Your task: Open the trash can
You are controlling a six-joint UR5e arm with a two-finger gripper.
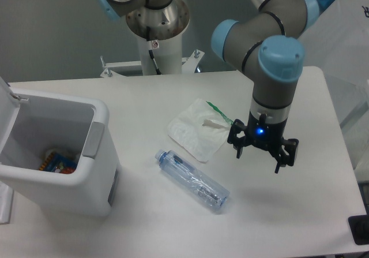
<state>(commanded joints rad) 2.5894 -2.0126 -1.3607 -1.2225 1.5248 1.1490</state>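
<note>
The trash can (pixel 98 171) is a large white boxy bin at the left of the table. Its lid (pixel 6 90) stands swung up at the far left edge, so the inside shows, with colourful wrappers (pixel 57 163) at the bottom. A grey push tab (pixel 95 141) sits on its right rim. My gripper (pixel 258 158) hangs above the table right of the middle, well apart from the bin, fingers spread open and holding nothing.
A clear plastic bottle (pixel 192 181) lies on its side between bin and gripper. A white plastic bag with a green strip along its edge lies behind it. The arm's base (pixel 157 21) stands at the back edge. A dark object (pixel 360 229) sits at the right front corner.
</note>
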